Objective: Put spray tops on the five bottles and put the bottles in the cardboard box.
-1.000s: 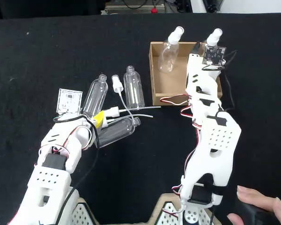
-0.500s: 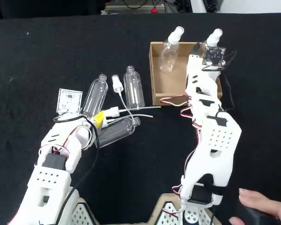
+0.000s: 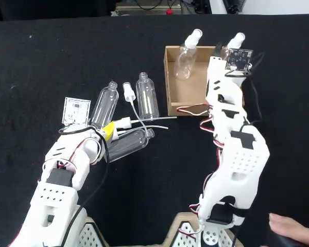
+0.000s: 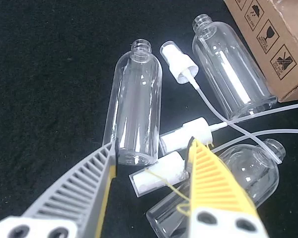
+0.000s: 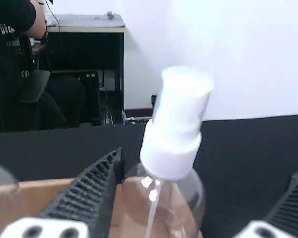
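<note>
Three uncapped clear bottles lie on the black table: one [image 3: 104, 105] [image 4: 134, 109], one beside the box [image 3: 147, 95] [image 4: 231, 69], and one on its side [image 3: 130, 144] [image 4: 241, 173]. Three loose white spray tops lie among them [image 4: 181, 67] [image 4: 188, 136] [image 4: 156, 178]. My left gripper [image 3: 113, 131] [image 4: 153, 144] is open, low over the nearest spray top. The cardboard box [image 3: 177, 95] [image 5: 35, 188] holds two capped bottles [image 3: 185, 54] [image 3: 232, 43]. My right gripper [image 3: 224, 51] [image 5: 208, 166] is open, its jaws wide on either side of one capped bottle [image 5: 174, 129] without touching it.
Thin white tubes [image 3: 152, 122] from the spray tops trail across the table toward the box. A small white board [image 3: 75, 110] on my left arm sits beside the bottles. Bare black table lies to the far left and in front of the box.
My right arm has shifted slightly to the right over the box. The left arm and the loose bottles have not moved.
</note>
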